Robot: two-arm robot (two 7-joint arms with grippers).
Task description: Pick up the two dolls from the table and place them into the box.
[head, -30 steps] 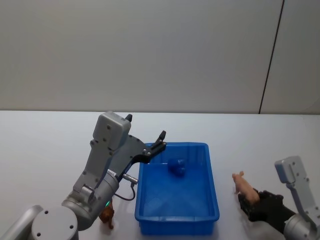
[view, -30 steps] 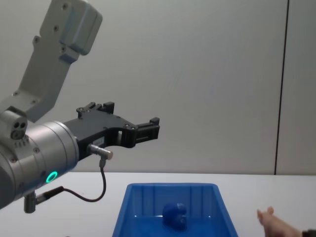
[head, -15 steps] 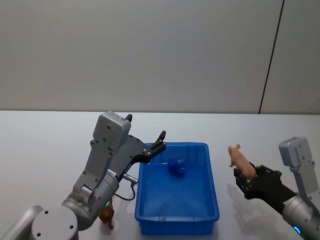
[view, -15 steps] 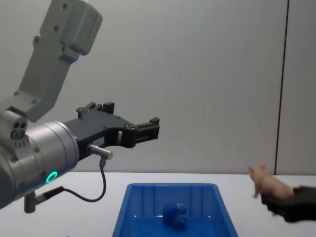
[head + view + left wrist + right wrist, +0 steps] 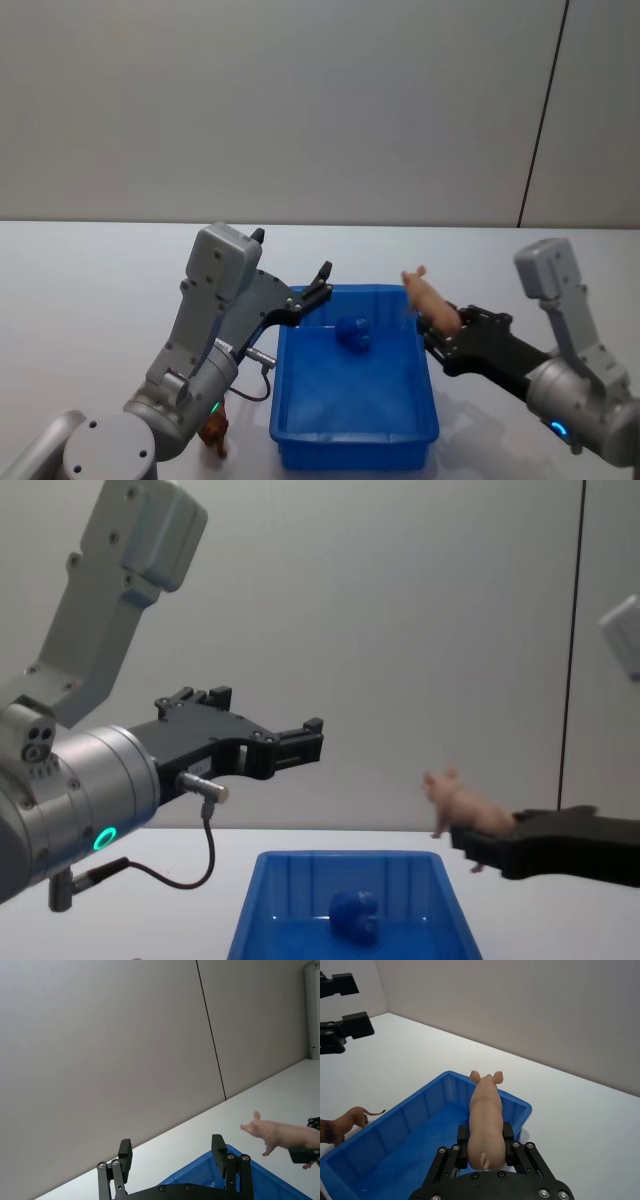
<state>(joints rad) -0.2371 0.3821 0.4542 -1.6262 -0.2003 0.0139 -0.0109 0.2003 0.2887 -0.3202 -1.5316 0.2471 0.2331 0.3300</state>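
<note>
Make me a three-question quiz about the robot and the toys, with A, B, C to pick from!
1. Where is the pink pig toy?
A. lying on the table
B. in the right gripper, held up above the blue bin's right side
C. down inside the bin

2. How many toys lie inside the bin?
A. one
B. two
C. none

3. How is the left gripper?
A. shut on a toy
B. open and empty
C. shut on the bin's rim

Answers:
1 B, the right wrist view shows it clamped on the pig's rear.
2 A, just the blue plush sits there.
3 B, the left wrist view shows a wide empty gap between its tips.
</note>
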